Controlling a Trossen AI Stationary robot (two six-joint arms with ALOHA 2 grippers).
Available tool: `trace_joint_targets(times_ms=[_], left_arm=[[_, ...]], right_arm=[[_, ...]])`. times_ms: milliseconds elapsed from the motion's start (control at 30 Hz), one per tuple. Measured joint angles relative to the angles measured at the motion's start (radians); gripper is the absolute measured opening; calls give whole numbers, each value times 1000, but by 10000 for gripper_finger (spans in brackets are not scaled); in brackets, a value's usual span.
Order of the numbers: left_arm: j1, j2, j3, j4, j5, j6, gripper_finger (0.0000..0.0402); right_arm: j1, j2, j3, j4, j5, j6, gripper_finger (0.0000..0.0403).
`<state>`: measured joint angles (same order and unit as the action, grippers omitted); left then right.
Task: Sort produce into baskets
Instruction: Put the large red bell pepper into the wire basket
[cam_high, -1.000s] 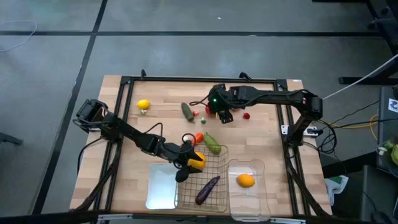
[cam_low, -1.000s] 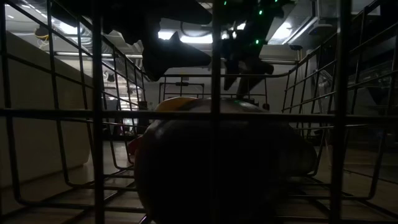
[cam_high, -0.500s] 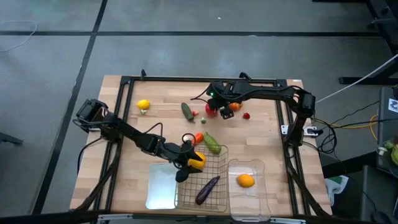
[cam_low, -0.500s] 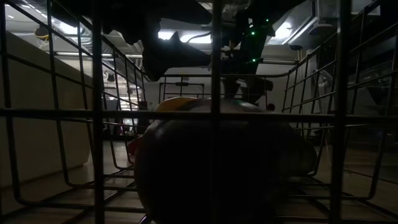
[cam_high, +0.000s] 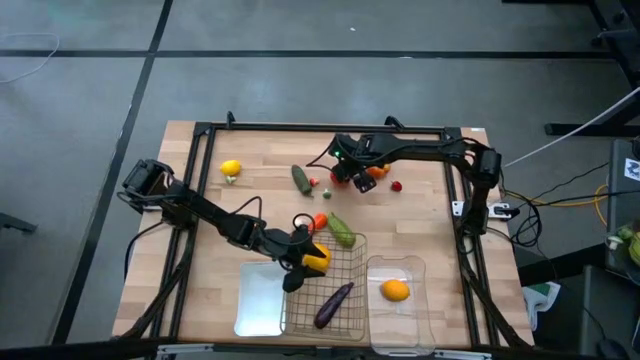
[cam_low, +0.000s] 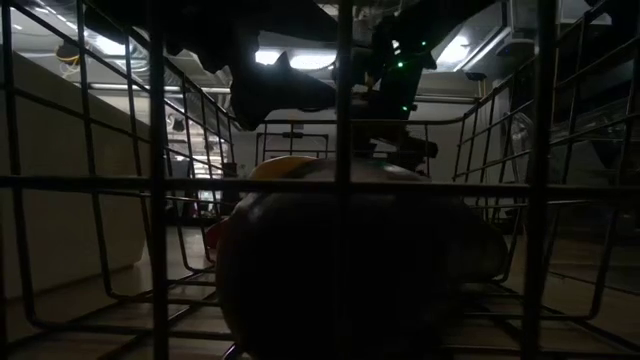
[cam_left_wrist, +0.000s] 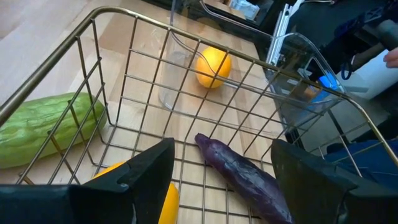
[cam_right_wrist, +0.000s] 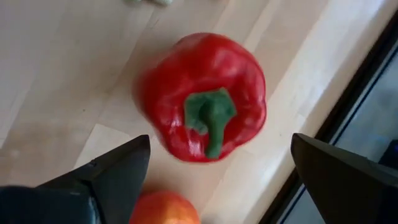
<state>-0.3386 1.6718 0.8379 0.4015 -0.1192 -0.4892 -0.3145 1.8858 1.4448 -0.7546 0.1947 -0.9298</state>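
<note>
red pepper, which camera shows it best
The right wrist view: the red pepper fills the picture, stem up, between the open right end effector fingers. The high view shows only a red sliver under that arm. The low and left wrist views don't show it.

I see eggplant (cam_high: 334, 304) and yellow pepper (cam_high: 316, 260) in wire basket (cam_high: 352, 262), orange (cam_high: 396, 290) in clear bin (cam_high: 412, 318), red pepper (cam_right_wrist: 202, 96) stem-up on worktop.

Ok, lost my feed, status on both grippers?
Right gripper open above red pepper. Left gripper over wire basket, nothing between its fingers. Nothing blocking.
</note>
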Motion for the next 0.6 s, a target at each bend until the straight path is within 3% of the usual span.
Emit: trace_joint_targets(times_ms=[467, 600], left_arm=[[0, 0, 0, 0, 0, 1, 262], [0, 0, 0, -1, 0, 0, 262]], right_arm=[[0, 17, 0, 51, -4, -22, 385], [0, 17, 0, 51, -49, -22, 385]])
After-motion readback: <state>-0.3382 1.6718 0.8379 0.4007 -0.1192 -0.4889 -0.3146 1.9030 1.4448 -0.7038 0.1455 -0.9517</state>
